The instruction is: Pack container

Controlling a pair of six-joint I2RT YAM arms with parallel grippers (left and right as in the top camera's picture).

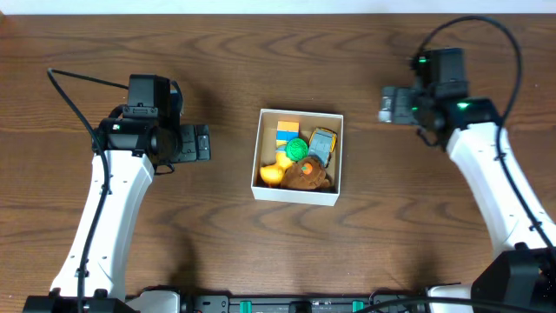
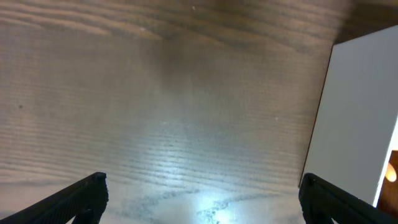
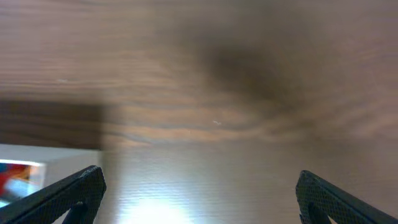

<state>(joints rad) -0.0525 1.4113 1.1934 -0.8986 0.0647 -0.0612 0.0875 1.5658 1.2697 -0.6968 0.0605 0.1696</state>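
Observation:
The container (image 1: 258,180) is a small white square box at the table's middle. It holds several toys: a yellow one (image 1: 272,173), a green round one (image 1: 297,149), a brown one (image 1: 307,176), a blue and orange block (image 1: 287,132) and a grey one (image 1: 322,143). My left gripper (image 1: 202,143) is open and empty, left of the box and apart from it; the box's white wall shows in the left wrist view (image 2: 360,118). My right gripper (image 1: 388,104) is open and empty, to the box's upper right; the box's corner shows in the right wrist view (image 3: 37,177).
The table (image 1: 217,252) is dark brown wood. Both white arms reach in from the front edge, one on each side of the box. Black cables loop above each arm.

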